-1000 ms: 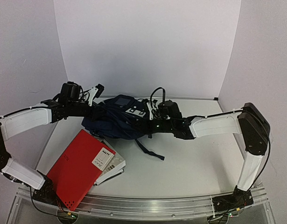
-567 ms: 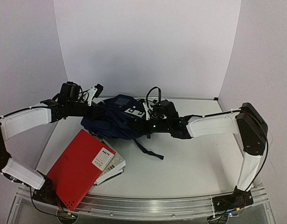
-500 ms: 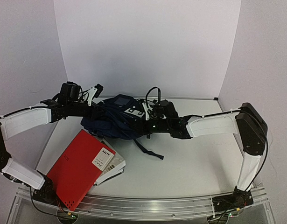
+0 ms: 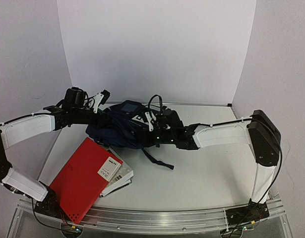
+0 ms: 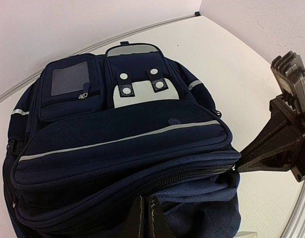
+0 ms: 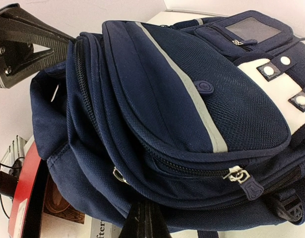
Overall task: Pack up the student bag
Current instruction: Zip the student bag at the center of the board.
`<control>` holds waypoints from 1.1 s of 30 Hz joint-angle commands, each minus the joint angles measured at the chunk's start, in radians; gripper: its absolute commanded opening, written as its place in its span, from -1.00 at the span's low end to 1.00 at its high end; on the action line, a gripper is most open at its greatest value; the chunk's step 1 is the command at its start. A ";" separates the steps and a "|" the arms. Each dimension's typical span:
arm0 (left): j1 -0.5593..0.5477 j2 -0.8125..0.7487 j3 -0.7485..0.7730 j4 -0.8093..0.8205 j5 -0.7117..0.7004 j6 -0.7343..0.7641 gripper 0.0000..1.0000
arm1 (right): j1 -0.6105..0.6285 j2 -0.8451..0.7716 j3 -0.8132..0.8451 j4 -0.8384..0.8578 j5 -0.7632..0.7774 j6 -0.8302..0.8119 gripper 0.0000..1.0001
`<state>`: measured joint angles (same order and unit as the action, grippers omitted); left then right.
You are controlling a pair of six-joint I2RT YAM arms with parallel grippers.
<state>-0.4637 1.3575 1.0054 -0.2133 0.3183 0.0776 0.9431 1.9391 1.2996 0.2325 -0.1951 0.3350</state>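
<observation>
The student bag [image 4: 123, 126] lies by the far edge of the table [image 4: 202, 173], left of middle; the left gripper [image 5: 146, 218] and the right gripper [image 6: 144, 220] each pinch shut on its fabric; an uneven pull may let that thin fold slip out.

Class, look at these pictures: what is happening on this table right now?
Two robot arms have hold of the student bag lying on the table. The left gripper is pinched shut on its fabric at one side, the right gripper at the opposite side. A red book, stacked on other books, lies nearby on the table, not yet packed.
</observation>
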 commanded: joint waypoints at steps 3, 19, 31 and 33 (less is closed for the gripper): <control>0.003 -0.028 0.052 0.137 0.026 -0.017 -1.00 | 0.029 0.060 0.082 -0.062 0.128 -0.054 -0.62; 0.003 -0.044 0.043 0.133 0.047 -0.016 -1.00 | 0.029 0.115 0.171 -0.037 0.194 -0.118 -0.24; 0.003 -0.040 0.029 0.142 0.076 -0.024 -0.99 | 0.028 0.124 0.197 0.094 0.175 -0.120 -0.54; 0.003 -0.043 0.028 0.142 0.070 -0.024 -1.00 | 0.028 0.133 0.204 0.097 0.175 -0.125 -0.73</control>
<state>-0.4512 1.3582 1.0054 -0.1999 0.3289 0.0765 0.9703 2.0488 1.4348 0.1982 -0.0189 0.2316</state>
